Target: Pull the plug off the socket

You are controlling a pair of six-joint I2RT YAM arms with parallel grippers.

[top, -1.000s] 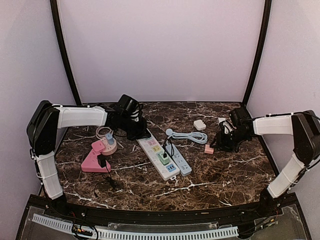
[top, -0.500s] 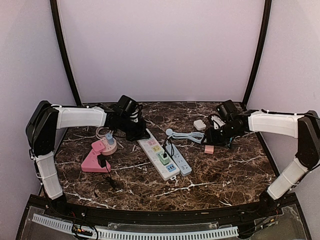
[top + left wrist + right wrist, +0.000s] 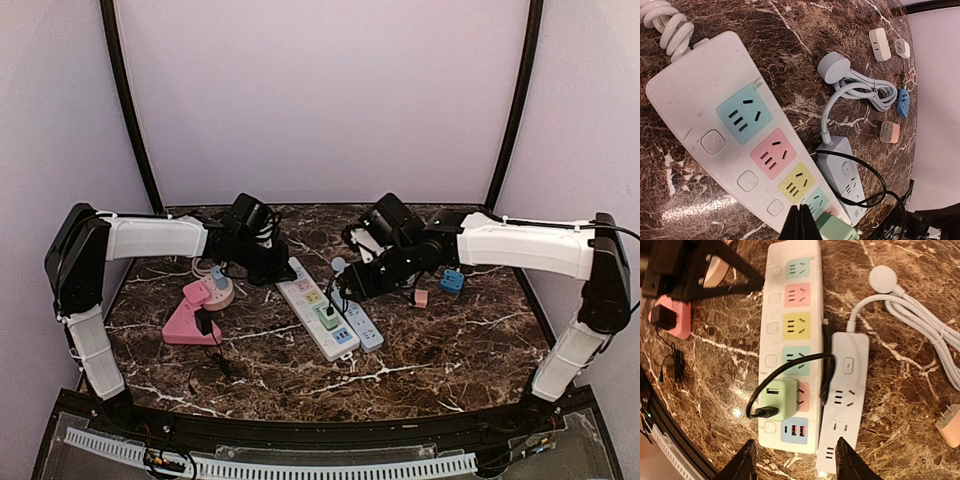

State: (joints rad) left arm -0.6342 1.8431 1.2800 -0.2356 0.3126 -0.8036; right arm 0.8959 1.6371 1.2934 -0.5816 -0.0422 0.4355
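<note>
The pale green square plug is seated near the end of the white plastic power strip on the marble table. It is judged light, rigid and smooth, best pinched across its flat sides. The right end effector is held spread open over it, while the left end effector is closed on nothing. The plug's whole outline is shown by the right wrist view and the top external view.

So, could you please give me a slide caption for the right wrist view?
Open right gripper above the green plug in the white power strip, a grey strip alongside.
</note>
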